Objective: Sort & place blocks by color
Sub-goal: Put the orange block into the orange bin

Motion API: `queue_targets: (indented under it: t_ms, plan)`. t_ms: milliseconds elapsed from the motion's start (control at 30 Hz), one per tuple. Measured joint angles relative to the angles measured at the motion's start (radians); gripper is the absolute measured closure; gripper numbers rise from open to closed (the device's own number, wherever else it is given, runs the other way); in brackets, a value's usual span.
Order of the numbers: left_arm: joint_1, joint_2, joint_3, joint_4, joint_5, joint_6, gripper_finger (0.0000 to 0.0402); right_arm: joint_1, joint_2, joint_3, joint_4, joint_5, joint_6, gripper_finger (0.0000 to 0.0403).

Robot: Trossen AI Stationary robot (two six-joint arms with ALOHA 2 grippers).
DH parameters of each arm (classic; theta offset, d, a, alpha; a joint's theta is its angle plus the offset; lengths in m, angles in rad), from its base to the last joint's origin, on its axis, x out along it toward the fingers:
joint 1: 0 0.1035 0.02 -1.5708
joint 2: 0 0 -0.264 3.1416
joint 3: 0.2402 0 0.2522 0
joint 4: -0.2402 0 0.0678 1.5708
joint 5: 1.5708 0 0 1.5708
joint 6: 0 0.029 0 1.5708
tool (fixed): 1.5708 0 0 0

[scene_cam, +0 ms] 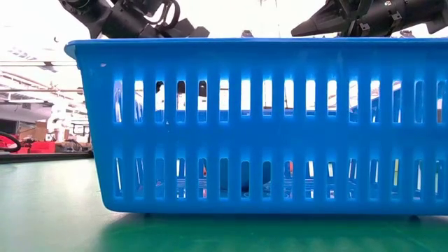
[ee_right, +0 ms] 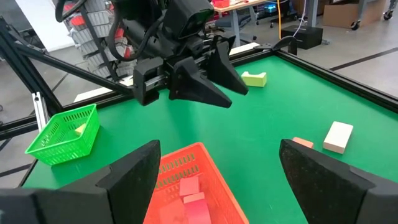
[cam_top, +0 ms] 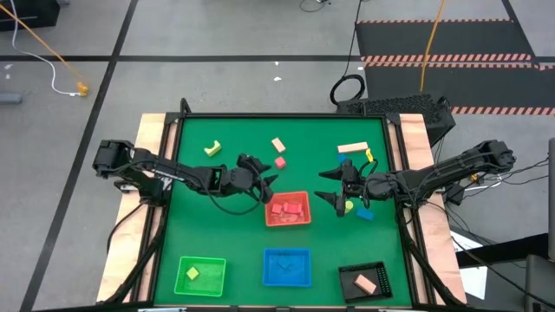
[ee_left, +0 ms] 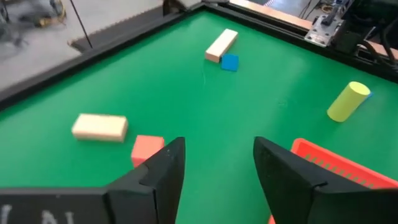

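My left gripper (cam_top: 270, 183) (ee_left: 217, 168) is open and empty, just above the far left corner of the red tray (cam_top: 288, 209). My right gripper (cam_top: 328, 187) (ee_right: 217, 168) is open wide and empty, just right of that tray, facing the left gripper (ee_right: 208, 78). Red blocks (cam_top: 286, 208) (ee_right: 189, 190) lie in the red tray. Loose on the green table are a red cube (cam_top: 280, 162) (ee_left: 147, 149), a tan block (cam_top: 278, 145) (ee_left: 99, 127), a yellow arch (cam_top: 212, 148) (ee_right: 254, 78), a tan bar (cam_top: 351, 148) (ee_left: 221, 45), a yellow cylinder (cam_top: 349, 206) (ee_left: 348, 101) and a blue block (cam_top: 365, 212).
Along the near edge stand a green tray (cam_top: 200, 274) holding a yellow block, a blue tray (cam_top: 287, 267) that fills the low view (scene_cam: 259, 126), and a black tray (cam_top: 364, 282) holding a tan block. A small blue block (ee_left: 229, 62) lies beside the tan bar.
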Motion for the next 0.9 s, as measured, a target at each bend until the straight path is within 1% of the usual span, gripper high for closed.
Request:
queue_targets:
  t_ms: [100,233,367,433,533,633,733,833,900]
  plan:
    - [0.018,0.000,0.000,0.040,0.020,0.093,0.0203,0.000,0.000,0.000,0.000,0.000,0.000,0.0085]
    - [0.060,0.003,0.000,0.067,0.112,0.212,0.0218,0.000,0.000,0.000,0.000,0.000,0.000,0.0085]
    - [0.102,0.064,0.000,0.075,0.182,0.288,0.0238,0.000,0.000,0.000,0.000,0.000,0.000,0.0085]
    - [0.112,0.112,0.001,0.149,0.207,0.325,0.0247,0.000,0.000,0.000,0.000,0.000,0.000,0.0085]
    - [0.115,0.181,0.000,0.238,0.213,0.375,0.0255,0.000,0.000,0.000,0.002,0.000,0.000,0.0085]
    - [0.117,0.233,0.000,0.284,0.187,0.399,0.0253,0.000,0.000,0.000,0.000,0.000,0.000,0.0085]
    - [0.118,0.276,0.000,0.338,0.155,0.388,0.0233,0.000,0.000,0.000,0.000,0.000,0.000,0.0085]
    - [0.126,0.314,0.000,0.367,0.119,0.382,0.0191,0.000,0.000,0.000,0.000,0.000,0.000,0.0085]
    - [0.139,0.335,0.000,0.375,0.114,0.384,0.0157,0.000,0.000,0.000,0.000,0.000,0.000,0.0085]
